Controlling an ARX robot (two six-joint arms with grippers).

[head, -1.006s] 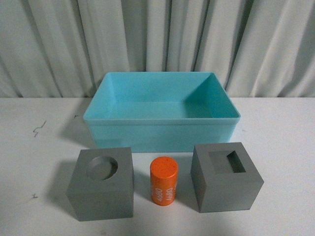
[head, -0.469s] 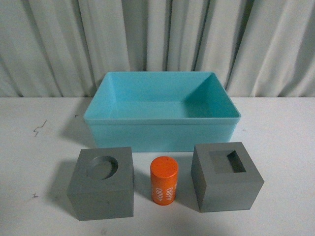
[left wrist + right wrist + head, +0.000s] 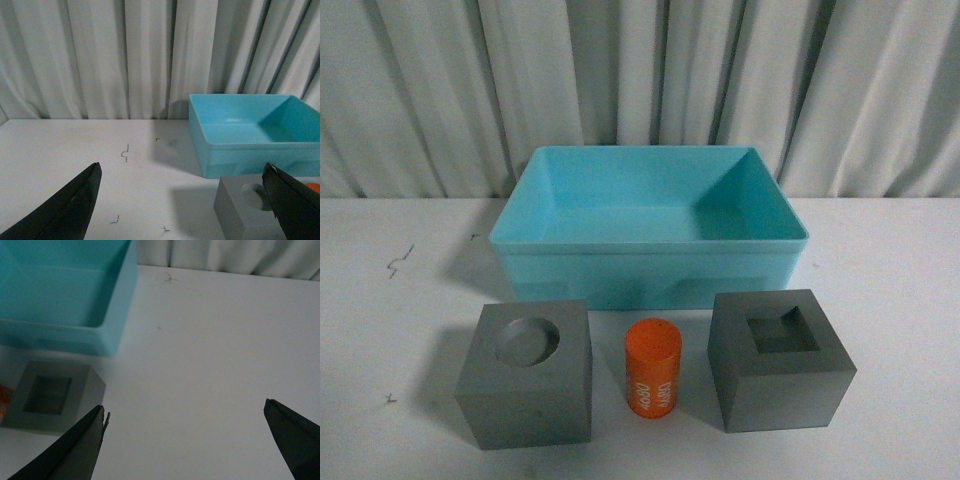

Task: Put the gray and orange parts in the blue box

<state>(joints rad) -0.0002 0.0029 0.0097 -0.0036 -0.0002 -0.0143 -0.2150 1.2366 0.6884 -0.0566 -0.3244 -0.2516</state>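
Note:
The blue box point(image 3: 650, 262) stands empty at the middle of the white table. In front of it sit a gray cube with a round recess point(image 3: 528, 373), an upright orange cylinder point(image 3: 652, 368) with white digits, and a gray cube with a rectangular recess point(image 3: 780, 358). Neither arm shows in the front view. My left gripper point(image 3: 182, 187) is open over bare table, with the round-recess cube point(image 3: 240, 207) and the box point(image 3: 250, 132) ahead of it. My right gripper point(image 3: 185, 432) is open over bare table, beside the rectangular-recess cube point(image 3: 50, 396) and the box corner point(image 3: 107, 335).
A gray pleated curtain point(image 3: 640, 80) hangs behind the table. Small dark marks point(image 3: 398, 260) dot the tabletop at the left. White tabletop stretches to either side of the box.

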